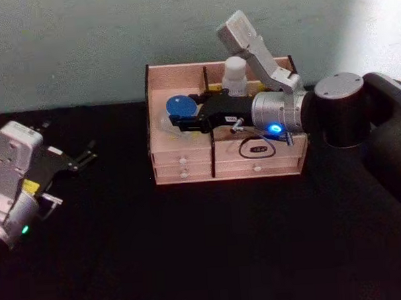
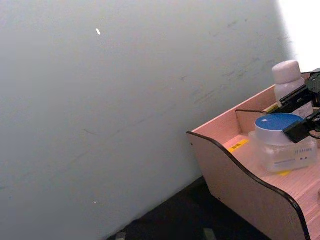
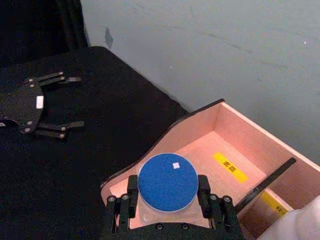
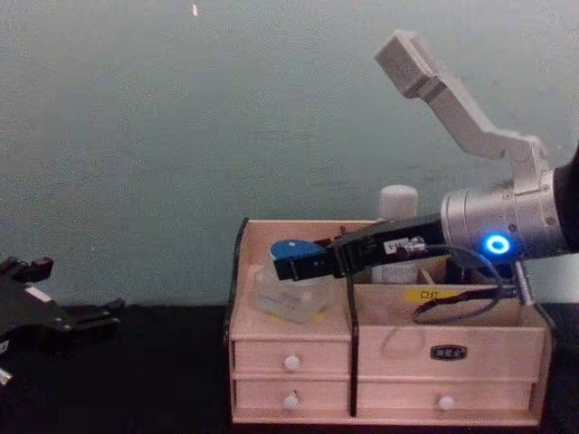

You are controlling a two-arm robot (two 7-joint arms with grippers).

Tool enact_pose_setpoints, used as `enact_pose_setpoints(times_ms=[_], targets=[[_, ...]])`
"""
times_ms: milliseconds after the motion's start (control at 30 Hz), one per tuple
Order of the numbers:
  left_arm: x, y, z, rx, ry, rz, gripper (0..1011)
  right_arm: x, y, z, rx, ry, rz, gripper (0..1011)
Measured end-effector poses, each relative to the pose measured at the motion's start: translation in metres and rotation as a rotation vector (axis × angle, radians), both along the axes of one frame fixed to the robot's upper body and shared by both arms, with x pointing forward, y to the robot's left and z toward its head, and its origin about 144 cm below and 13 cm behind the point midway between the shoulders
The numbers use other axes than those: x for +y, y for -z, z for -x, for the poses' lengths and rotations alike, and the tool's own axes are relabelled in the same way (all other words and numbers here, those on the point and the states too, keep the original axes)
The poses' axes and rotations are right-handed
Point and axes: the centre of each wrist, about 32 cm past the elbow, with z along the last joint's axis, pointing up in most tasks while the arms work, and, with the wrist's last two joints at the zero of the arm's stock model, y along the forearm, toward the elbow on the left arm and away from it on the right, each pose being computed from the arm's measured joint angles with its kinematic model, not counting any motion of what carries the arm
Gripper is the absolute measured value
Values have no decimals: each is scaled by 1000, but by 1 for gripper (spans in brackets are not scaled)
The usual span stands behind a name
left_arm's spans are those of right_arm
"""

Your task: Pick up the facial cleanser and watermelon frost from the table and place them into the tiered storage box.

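In the left compartment of the box (image 1: 188,165), the right gripper (image 3: 168,192) has its jaws closed on the jar (image 4: 289,298), one at each side; the jar is tilted. The white bottle (image 1: 235,73) stands in a back compartment. The left gripper (image 3: 70,101) hangs spread wide above the table (image 1: 193,258), well apart.

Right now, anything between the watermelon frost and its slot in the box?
Nothing visible. The right end effector grips the watermelon frost at the left compartment of the tiered storage box; the facial cleanser stands in another compartment.
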Motion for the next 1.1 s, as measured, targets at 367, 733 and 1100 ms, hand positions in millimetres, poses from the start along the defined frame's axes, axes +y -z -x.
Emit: enact_pose_setpoints(times_ms=[367, 733, 1100], targets=[[0, 0, 0, 0, 0, 0, 1001, 2, 1, -4, 14, 14, -1, 706], [0, 0, 0, 0, 0, 0, 1001, 1, 1, -4, 14, 15, 0, 706], [0, 0, 0, 0, 0, 0, 1001, 1, 1, -4, 15, 16, 2, 820]])
